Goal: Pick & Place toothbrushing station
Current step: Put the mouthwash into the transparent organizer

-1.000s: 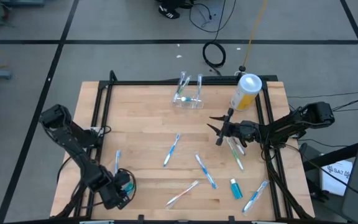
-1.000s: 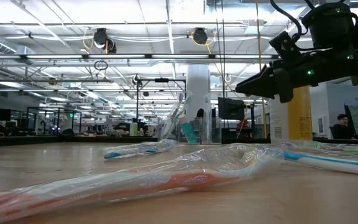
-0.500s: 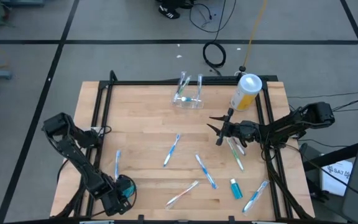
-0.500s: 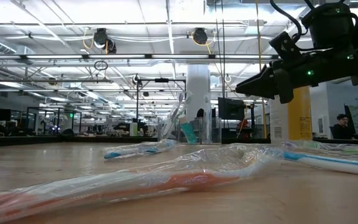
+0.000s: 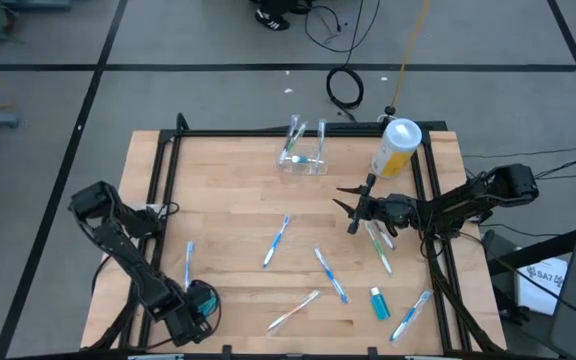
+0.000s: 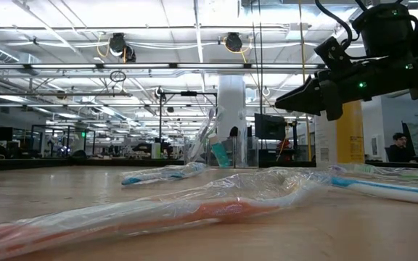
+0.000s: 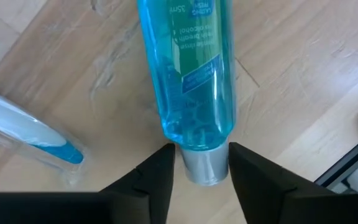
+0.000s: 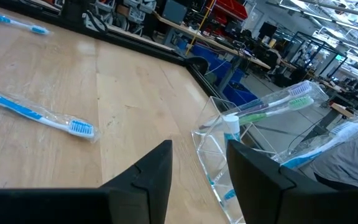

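Note:
The toothbrushing station (image 5: 303,155), a clear plastic holder with toothbrushes standing in it, rests on its base at the table's far middle; it also shows in the right wrist view (image 8: 241,149). My right gripper (image 5: 340,197) hovers level and open to the right of the table's middle, short of the holder, with nothing between its fingers. At the near left corner my left gripper (image 7: 201,149) points down, open. Its fingers stand on either side of the silver cap (image 7: 204,167) of a small blue bottle (image 7: 188,68) that lies on the wood. My left gripper comes from above, one finger on each side of the bottle's silver cap, across the bottle's length. The bottle lies flat on the table. I cannot tell whether the fingers touch the cap.
A yellow canister with a white lid (image 5: 396,147) stands at the far right. Wrapped toothbrushes lie scattered about the table's middle and near right (image 5: 276,241), (image 5: 331,275), (image 5: 293,311). Another lies beside the left gripper (image 7: 30,134). A black frame (image 5: 168,160) edges the table.
My left gripper has sunk toward the blue bottle at the near left corner and then kept still. The right arm has not moved.

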